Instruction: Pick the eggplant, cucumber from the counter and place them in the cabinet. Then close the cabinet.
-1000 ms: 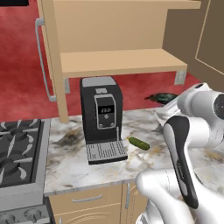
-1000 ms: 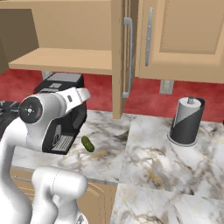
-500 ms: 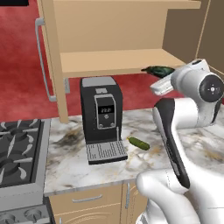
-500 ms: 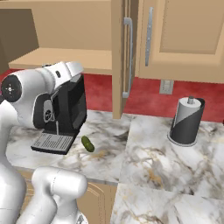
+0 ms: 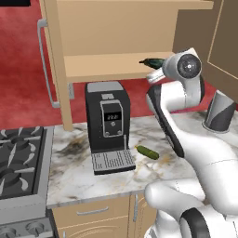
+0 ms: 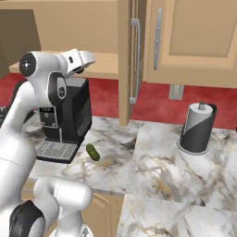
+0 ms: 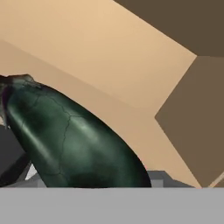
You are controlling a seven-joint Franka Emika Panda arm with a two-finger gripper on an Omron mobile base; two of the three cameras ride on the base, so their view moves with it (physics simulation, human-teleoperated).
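At upper centre of the left base view, the fingers are grasping the eggplant at the cabinet shelf's edge. Lower centre, the cucumber is lying on the desk, right of the coffee machine.

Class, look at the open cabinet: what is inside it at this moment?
Inside the cabinet, the eggplant is held over the plain wooden shelf by the gripper. Its far end is hidden by the arm, and the fingers are visible below the eggplant.
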